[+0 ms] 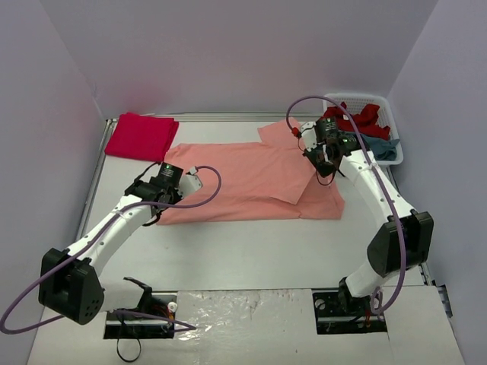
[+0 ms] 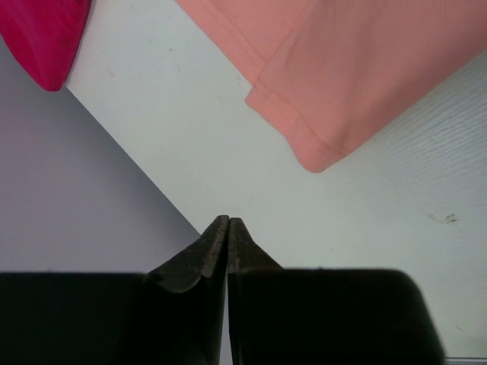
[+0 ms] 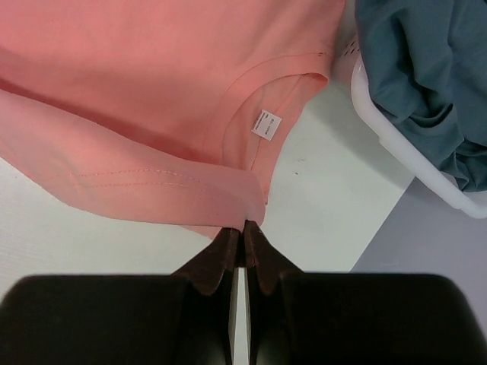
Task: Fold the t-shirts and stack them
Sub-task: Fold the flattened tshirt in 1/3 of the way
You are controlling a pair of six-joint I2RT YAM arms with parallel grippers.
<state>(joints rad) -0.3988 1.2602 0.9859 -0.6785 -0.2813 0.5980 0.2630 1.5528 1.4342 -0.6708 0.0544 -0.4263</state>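
We see the salmon-orange cloth t-shirt [image 1: 243, 182] spread flat across the middle of the pale table [image 1: 251, 251] in the overhead view. Its right part is doubled back into a slanted flap that lies over the body.

The right gripper [image 3: 243, 226] sits at the right end of that flap. In its own wrist view the two dark fingers are pressed together. The stitched hem of the folded cloth runs in from the left to their tips, so the edge looks pinched between them. Just above the tips we can make out the shirt's round neckline and a small white label [image 3: 266, 125] inside it.

The left gripper [image 2: 228, 220] is at the left end of the shirt in the overhead view. Its fingers meet tip to tip with nothing between them, and they hang over bare table. One rounded corner of the salmon shirt lies apart from them, toward the upper right of that wrist view.

A folded crimson red t-shirt [image 1: 141, 135] rests flat in the upper left of the overhead frame, close to the table's far corner. At the upper right stands a white slotted plastic basket [image 1: 358, 96]. It holds a crumpled red garment [image 1: 358, 120] and a dusty teal-blue t-shirt [image 3: 418, 68], which drapes against the basket's near wall.
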